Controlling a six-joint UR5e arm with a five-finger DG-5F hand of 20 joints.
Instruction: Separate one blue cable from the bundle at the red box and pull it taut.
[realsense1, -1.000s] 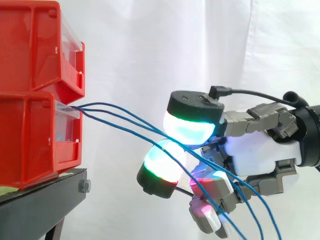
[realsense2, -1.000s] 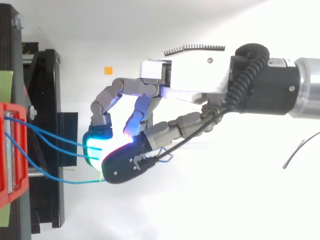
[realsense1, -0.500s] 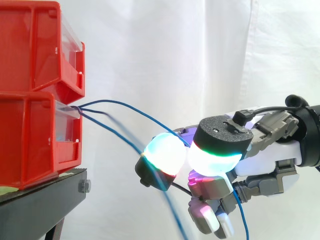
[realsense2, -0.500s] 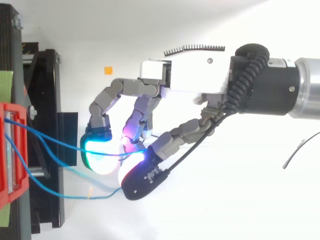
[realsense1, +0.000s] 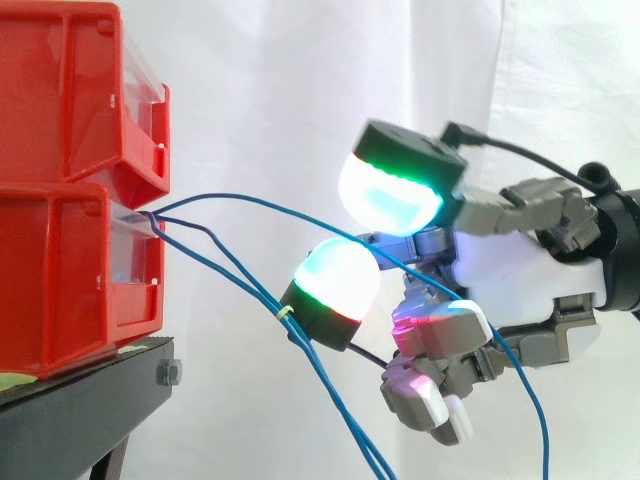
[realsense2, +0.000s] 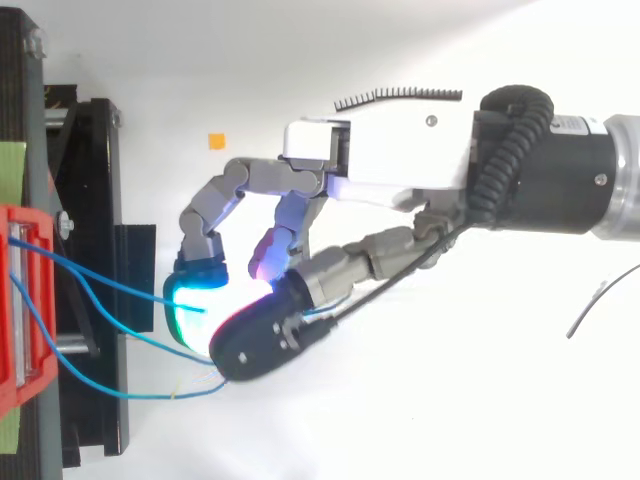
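Hooking one blue cable (realsense1: 270, 207) loosely between curled fingers (realsense1: 335, 280), pads apart, no pinch, with the hand (realsense1: 520, 290) right of the red box (realsense1: 60, 280). Runs left-right in a slack arch, so likely needs a rightward pull, clear of two tied strands (realsense1: 300, 340) sagging below. Open room rightward; black stand (realsense1: 80, 400) left, white curtain (realsense1: 300, 80) behind.

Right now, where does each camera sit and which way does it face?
Side view: beside the work, about bin height, looking level across at the red bins and blue cables; the hand enters from the right.
Top view: above, looking down on the bins; hand and arm enter from the right.
Shared: hand, bins, cables, black stand.
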